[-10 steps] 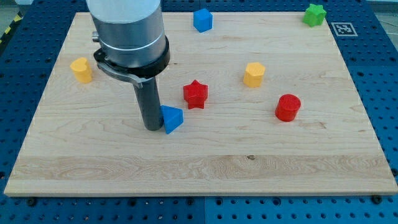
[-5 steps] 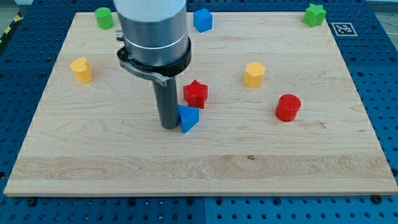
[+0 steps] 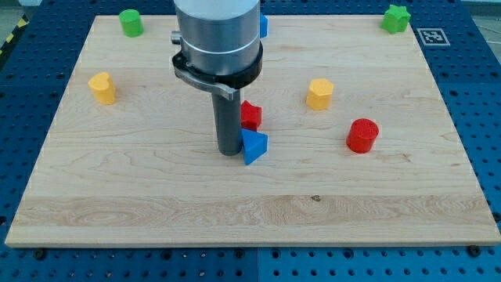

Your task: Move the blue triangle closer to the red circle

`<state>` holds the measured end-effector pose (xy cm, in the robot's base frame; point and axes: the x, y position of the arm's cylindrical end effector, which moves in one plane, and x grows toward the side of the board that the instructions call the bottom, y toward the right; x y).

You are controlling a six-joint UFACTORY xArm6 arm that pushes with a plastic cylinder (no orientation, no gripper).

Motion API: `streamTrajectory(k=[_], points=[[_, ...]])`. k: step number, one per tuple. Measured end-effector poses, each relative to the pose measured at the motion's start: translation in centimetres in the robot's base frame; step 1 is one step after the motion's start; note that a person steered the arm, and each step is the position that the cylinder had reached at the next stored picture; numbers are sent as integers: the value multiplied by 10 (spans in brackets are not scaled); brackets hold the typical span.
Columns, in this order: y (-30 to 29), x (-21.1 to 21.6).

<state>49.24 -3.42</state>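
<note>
1. Currently my tip [image 3: 229,152] rests on the wooden board [image 3: 156,204], touching the left side of the blue triangle [image 3: 254,146]. No fingers exist on this rig; the arm ends in a plain rod, so there is nothing to open, close or grip with.
2. Position of the task's block: the blue triangle lies near the board's middle, just below the red star [image 3: 250,115] and close to it; whether the two touch cannot be told.
3. Position of the target: the red circle [image 3: 362,135] stands toward the view's right, at nearly the same height in the view as the triangle, with bare board between them.
4. Progress judgement: the push is under way but incomplete. The triangle is well apart from the red circle, so most of the gap appears left to close.
5. Remaining work, as judged: a push toward the view's right along a nearly level line.
6. Bystanders: the yellow block [image 3: 319,93] sits above that line; the other yellow block [image 3: 102,88], green block [image 3: 131,23] and green star [image 3: 396,17] lie well clear.
</note>
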Motion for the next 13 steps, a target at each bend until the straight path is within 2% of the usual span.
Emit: streamTrajectory(k=[6, 9, 13], points=[[97, 13], [106, 64], [146, 65]])
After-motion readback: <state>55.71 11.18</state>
